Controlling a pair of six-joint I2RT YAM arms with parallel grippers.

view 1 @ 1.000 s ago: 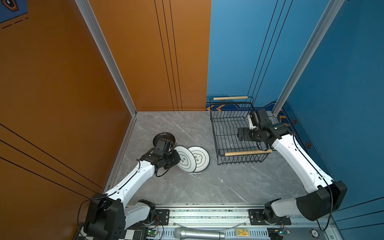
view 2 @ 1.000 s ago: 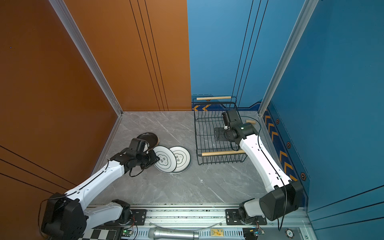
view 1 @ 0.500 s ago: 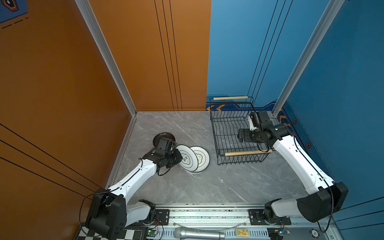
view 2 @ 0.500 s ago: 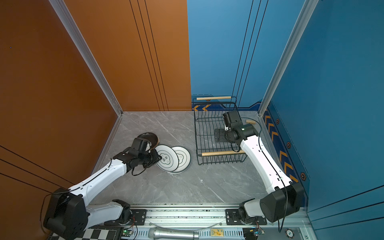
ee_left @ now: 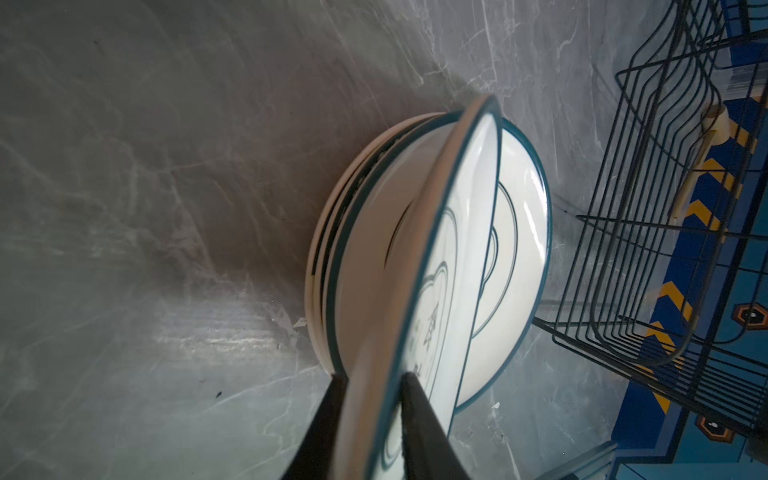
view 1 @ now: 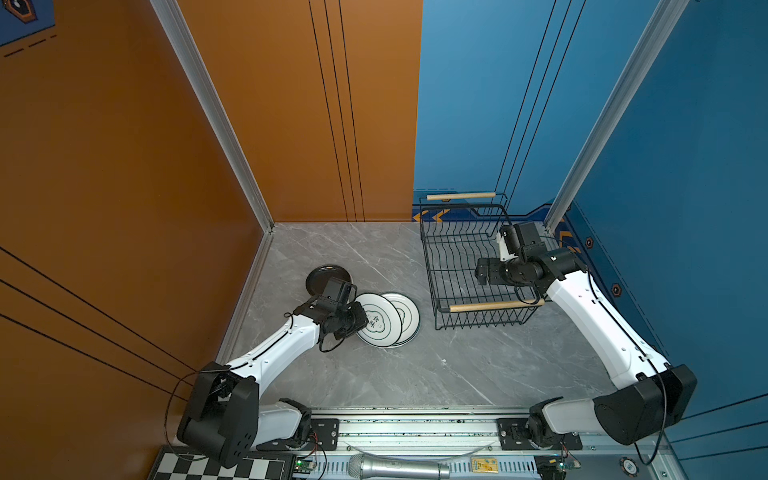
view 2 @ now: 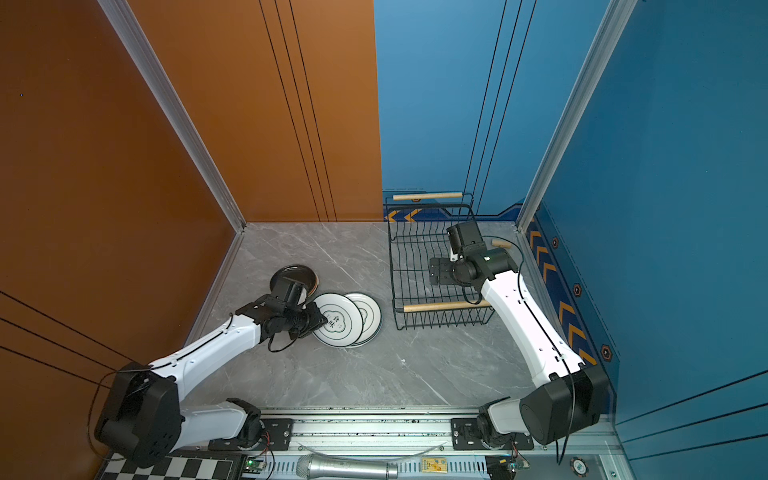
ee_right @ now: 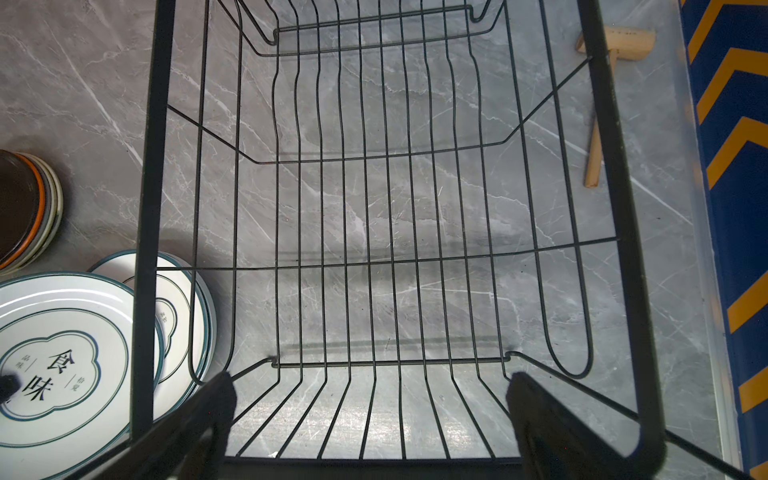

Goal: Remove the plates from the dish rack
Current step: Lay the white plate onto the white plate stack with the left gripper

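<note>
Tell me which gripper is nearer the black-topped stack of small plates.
Left. The left gripper is just beside the stack, straddling a white printed plate at its rim; the right gripper is over the dish rack, farther off.

The desk point(view 1: 415, 374) is a grey slab with pale marble veining, boxed in by orange walls on the left and blue walls on the right. Four groups of things rest directly on it. The dish rack point(view 1: 482, 320) stands on the right half towards the back, and the marble shows through its wire floor. Left of the middle sits a stack of small plates point(view 1: 324, 277) with a black one on top and an orange rim below it. Just beside it, between it and the rack, lies a stack of white plates point(view 1: 409, 313) with dark rims. A wooden piece point(view 2: 500, 243) lies between the rack and the right wall.
</note>
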